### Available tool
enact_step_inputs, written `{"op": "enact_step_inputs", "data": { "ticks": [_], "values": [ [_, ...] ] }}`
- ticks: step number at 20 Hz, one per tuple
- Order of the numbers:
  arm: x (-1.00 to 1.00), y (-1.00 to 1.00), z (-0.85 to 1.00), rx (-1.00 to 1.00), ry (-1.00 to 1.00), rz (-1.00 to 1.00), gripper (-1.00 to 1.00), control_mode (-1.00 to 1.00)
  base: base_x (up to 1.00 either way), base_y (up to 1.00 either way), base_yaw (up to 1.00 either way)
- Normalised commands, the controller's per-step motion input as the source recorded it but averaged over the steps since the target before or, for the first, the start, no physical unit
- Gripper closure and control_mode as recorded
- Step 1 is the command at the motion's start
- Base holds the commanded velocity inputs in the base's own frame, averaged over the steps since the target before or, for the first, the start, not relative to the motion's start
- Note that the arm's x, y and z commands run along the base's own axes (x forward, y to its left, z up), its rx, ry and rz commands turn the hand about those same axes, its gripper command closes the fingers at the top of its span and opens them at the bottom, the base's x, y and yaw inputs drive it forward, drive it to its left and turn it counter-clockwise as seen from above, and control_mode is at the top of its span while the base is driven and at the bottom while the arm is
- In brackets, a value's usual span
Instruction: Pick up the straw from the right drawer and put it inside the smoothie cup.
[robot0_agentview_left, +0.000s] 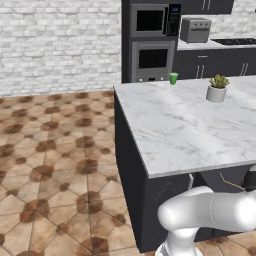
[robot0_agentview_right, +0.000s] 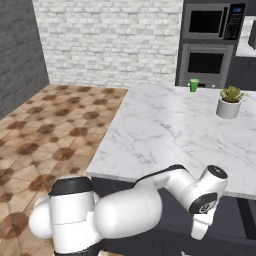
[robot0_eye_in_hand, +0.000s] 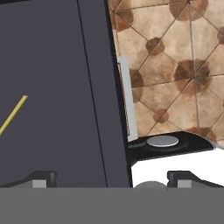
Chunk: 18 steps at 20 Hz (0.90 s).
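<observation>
Pincer (robot0_eye_in_hand: 111, 179) released above the open dark drawer (robot0_eye_in_hand: 52, 87)
Thin tan-yellow straw (robot0_eye_in_hand: 13, 114) lies inside; small bright green cup (robot0_agentview_left: 173, 78) stands on the marble counter (robot0_agentview_left: 170, 125).

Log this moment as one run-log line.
pincer: open, empty | straw: lying in drawer | smoothie cup: upright on counter

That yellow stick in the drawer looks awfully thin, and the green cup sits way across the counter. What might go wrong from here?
1. The straw lies flat on the dark drawer floor, off to one side of the open gripper; the fingers may close beside it.
2. The smoothie cup stands at the marble counter's far edge, so the reach looks long.
3. The potted plant stands nearby and might get bumped.
</observation>
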Motion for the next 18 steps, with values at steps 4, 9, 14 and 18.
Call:
{"op": "enact_step_inputs", "data": {
  "ticks": [4,9,14,18],
  "values": [
    [0.05,-0.23,-0.34,0.00,0.01,0.04,-1.00,-1.00,0.00,0.00,0.00],
    [-0.05,-0.09,-0.24,0.00,0.04,0.00,-1.00,-1.00,0.00,0.00,0.00],
    [0.00,0.00,-0.21,0.00,0.02,0.00,-1.00,-1.00,0.00,0.00,0.00],
    [0.00,0.00,-0.21,0.00,0.00,0.00,-1.00,-1.00,0.00,0.00,0.00]
  ]
}}
